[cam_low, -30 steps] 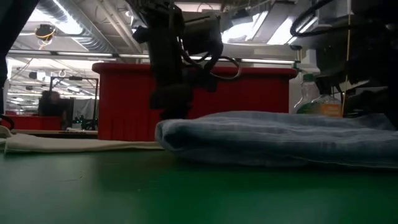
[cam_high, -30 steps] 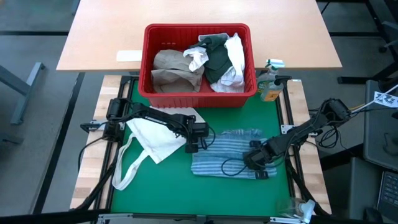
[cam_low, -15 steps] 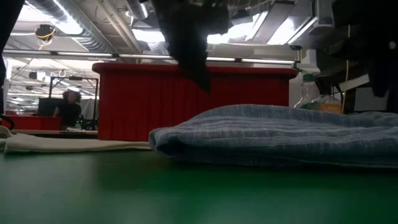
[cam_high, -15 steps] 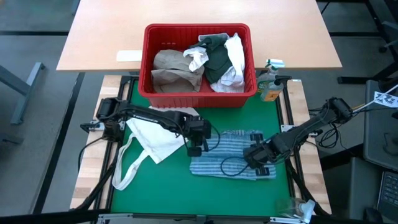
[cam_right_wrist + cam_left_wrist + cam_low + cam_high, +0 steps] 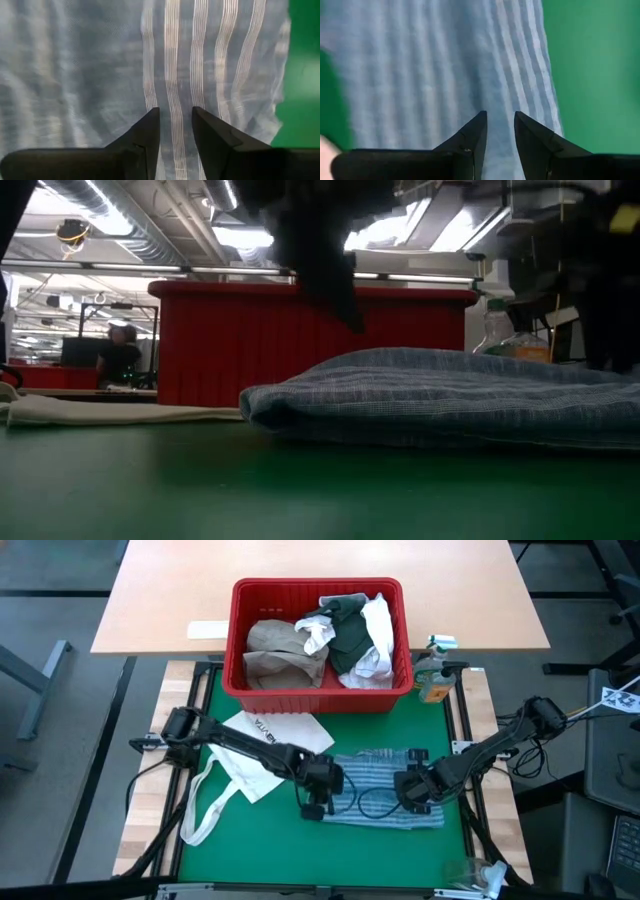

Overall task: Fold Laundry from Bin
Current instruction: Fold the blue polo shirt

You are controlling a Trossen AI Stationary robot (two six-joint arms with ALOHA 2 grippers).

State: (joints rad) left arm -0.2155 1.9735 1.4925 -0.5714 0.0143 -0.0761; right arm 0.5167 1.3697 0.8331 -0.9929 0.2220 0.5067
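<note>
Blue-striped cloth (image 5: 375, 802) lies folded on the green mat (image 5: 250, 850), in front of the red bin (image 5: 318, 640). The left gripper (image 5: 312, 802) hovers over its left end, the right gripper (image 5: 412, 796) over its right end; each has fingers slightly parted with a narrow gap, clasping nothing.
</note>
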